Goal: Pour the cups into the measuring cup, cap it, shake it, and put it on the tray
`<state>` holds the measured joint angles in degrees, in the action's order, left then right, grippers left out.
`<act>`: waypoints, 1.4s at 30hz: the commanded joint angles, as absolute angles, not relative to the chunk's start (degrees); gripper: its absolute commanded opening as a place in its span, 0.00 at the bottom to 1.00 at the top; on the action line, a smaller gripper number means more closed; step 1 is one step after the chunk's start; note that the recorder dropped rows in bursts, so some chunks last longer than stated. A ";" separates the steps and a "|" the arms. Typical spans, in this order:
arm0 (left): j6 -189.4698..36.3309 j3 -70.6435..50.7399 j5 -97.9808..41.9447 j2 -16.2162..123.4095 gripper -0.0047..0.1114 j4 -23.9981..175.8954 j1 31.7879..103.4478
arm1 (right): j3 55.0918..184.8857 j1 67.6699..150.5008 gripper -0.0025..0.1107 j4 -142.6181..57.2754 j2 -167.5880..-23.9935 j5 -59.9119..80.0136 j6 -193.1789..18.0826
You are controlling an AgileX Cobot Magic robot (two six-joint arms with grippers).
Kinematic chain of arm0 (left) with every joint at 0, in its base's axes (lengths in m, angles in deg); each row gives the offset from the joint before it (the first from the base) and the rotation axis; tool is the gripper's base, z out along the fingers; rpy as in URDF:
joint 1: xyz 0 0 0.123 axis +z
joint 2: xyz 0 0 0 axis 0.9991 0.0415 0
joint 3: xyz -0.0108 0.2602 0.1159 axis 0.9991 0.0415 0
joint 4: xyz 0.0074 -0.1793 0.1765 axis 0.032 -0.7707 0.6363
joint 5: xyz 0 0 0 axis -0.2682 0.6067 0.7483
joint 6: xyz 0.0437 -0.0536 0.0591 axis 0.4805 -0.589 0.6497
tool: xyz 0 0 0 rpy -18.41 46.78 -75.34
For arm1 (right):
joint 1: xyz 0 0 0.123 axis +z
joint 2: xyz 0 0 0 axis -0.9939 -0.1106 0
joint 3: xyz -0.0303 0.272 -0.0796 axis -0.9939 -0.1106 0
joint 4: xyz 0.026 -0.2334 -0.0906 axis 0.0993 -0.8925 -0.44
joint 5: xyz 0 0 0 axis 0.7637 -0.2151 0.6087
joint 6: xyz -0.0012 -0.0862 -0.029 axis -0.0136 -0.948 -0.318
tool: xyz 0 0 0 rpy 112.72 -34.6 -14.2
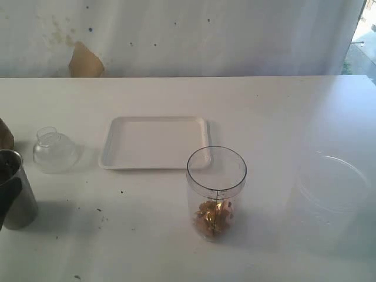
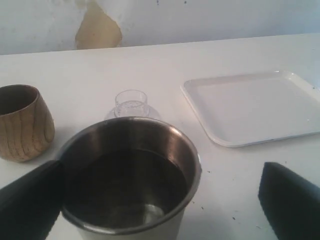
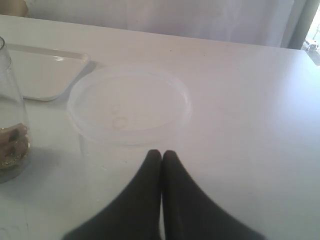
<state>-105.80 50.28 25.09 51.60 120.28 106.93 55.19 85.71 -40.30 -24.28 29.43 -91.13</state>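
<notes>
The steel tumbler (image 2: 130, 180) stands between the fingers of my open left gripper (image 2: 160, 172); one finger (image 2: 30, 200) lies at its wall, the other (image 2: 290, 200) is well apart from it. In the exterior view the tumbler (image 1: 17, 191) is at the left edge. The wooden cup (image 2: 22, 122) and the clear domed cap (image 2: 131, 104) stand behind it. The measuring cup (image 1: 216, 191) stands upright at the middle front with golden-brown bits at its bottom. The white tray (image 1: 155, 143) lies behind it. My right gripper (image 3: 161, 154) is shut on nothing.
A wide unmarked clear container (image 1: 332, 194) stands at the right, just ahead of the right gripper, with the measuring cup (image 3: 10, 130) to one side. Small dark specks lie on the white table near the tumbler. A pale curtain hangs behind the table's far edge.
</notes>
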 commanded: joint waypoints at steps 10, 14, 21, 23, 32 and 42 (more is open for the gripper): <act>-108.16 50.74 17.88 51.22 0.94 122.92 106.86 | 55.09 85.92 0.02 -40.56 -23.99 29.25 -91.14; -107.64 50.74 23.18 51.22 0.94 122.89 106.86 | 55.09 85.92 0.02 -40.56 -23.99 29.25 -91.14; -107.35 50.74 33.98 48.57 0.94 122.22 106.86 | 55.09 85.92 0.02 -40.56 -23.99 29.25 -91.14; -108.02 50.58 32.04 46.97 0.94 121.39 106.86 | 55.09 85.92 0.02 -40.56 -23.99 29.25 -91.14; -115.34 50.74 15.03 39.45 0.94 123.06 106.86 | 55.09 85.92 0.02 -40.56 -23.99 29.37 -91.14; -129.68 50.74 11.00 37.76 0.94 137.19 106.86 | 55.09 85.92 0.02 -40.56 -23.99 29.26 -91.14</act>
<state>-126.57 50.40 12.58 37.96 135.50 106.93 55.19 85.71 -40.30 -24.28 29.43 -91.13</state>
